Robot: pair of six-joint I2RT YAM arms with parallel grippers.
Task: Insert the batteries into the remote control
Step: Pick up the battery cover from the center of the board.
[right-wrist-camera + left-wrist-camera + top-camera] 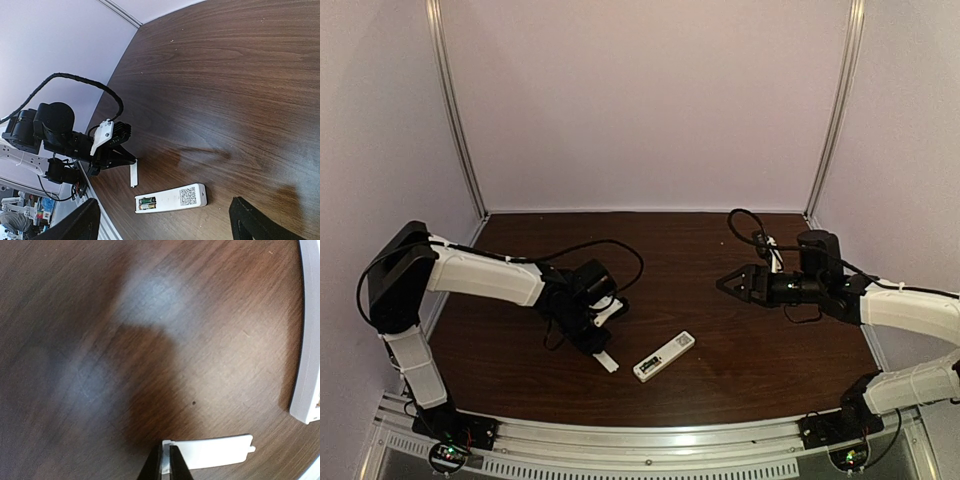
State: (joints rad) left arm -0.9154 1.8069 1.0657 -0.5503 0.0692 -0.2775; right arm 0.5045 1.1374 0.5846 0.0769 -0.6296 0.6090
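The remote control (664, 356) lies back side up on the dark wood table, near the front middle. In the right wrist view the remote (172, 198) has its compartment open, with two batteries (146, 202) lying side by side inside it. My left gripper (597, 349) is shut on one end of the small flat white cover piece (608, 362), just left of the remote. The left wrist view shows the gripper (166, 446) pinching the cover (215, 450) low over the table. My right gripper (725, 283) is open and empty, raised behind and to the right of the remote.
The remote's edge (310, 340) runs along the right side of the left wrist view. A metal rail (650, 440) lines the table's front edge. Light walls close in the back and sides. Black cables (610, 250) trail from both wrists.
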